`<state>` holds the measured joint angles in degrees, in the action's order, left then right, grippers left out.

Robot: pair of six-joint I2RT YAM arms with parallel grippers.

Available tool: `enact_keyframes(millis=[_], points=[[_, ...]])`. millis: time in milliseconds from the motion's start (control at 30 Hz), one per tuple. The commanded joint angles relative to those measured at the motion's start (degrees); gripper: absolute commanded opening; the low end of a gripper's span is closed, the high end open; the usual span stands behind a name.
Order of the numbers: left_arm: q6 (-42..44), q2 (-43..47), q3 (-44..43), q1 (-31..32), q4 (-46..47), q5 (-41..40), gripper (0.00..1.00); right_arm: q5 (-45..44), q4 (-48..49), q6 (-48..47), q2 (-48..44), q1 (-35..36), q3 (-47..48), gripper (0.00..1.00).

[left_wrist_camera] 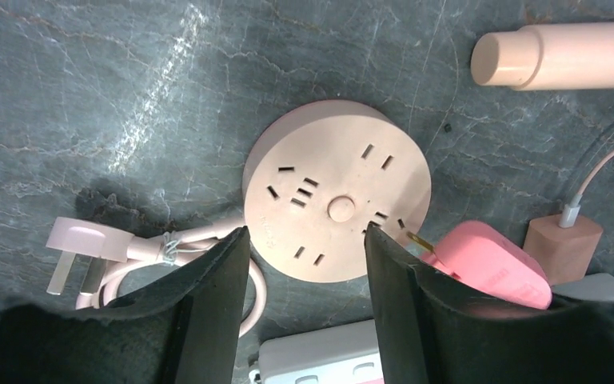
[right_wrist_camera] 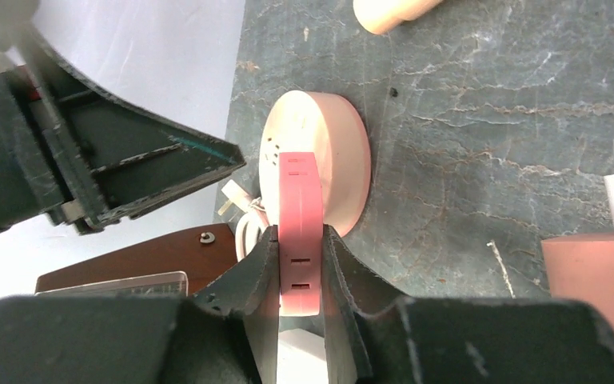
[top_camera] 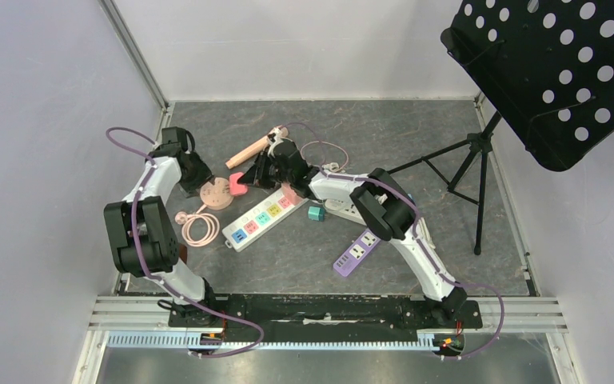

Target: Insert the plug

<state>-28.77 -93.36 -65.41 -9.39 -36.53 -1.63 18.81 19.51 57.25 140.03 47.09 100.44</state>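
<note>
Step in hand: bringing plug to socket, not yet seated.
- Round socket (left_wrist_camera: 336, 188) lies flat in left half of desk, midway between near and far edges.
- Right gripper (right_wrist_camera: 300, 240) closed tight on pink plug (right_wrist_camera: 300, 200); plug held on edge at socket rim, one brass prong showing just at rim.
- Left gripper (left_wrist_camera: 305, 240) spread wide, holding nothing, fingers over socket's far-left rim; contact unclear.
- Next move, likely: line prongs up over matching slots, press down, left gripper steadying socket against sliding.

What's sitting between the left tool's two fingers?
Left wrist view: part of the round pink socket sits in the gap of the left tool. The pink plug lies outside it.
</note>
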Motion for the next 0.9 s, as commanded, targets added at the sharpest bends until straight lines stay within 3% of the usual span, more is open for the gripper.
enact_keyframes(millis=[0, 167, 400, 667, 867], points=[[-2.67, 0.74, -1.55, -1.27, 4.2, -1.16, 0.62, 0.34, 2.83, -3.42, -8.06, -0.41, -0.62, 0.02], [-2.57, -4.01, -4.73, -1.77, 4.8, -3.82, 0.65, -0.89, -1.44, -8.1, -12.65, -0.42, -0.5, 0.02], [-4.85, -10.16, -6.44, -1.78, 4.92, -3.33, 0.66, -7.72, -17.09, -18.85, -19.83, -0.33, -1.72, 0.02], [-8.1, -9.04, 2.05, 1.45, 8.2, 6.47, 0.65, -13.27, -25.4, -25.87, -30.67, -0.37, -10.52, 0.02], [-14.59, -2.35, 12.42, 5.91, 8.05, 4.22, 0.63, -16.62, -30.45, -29.16, -35.02, -0.42, -12.67, 0.03]])
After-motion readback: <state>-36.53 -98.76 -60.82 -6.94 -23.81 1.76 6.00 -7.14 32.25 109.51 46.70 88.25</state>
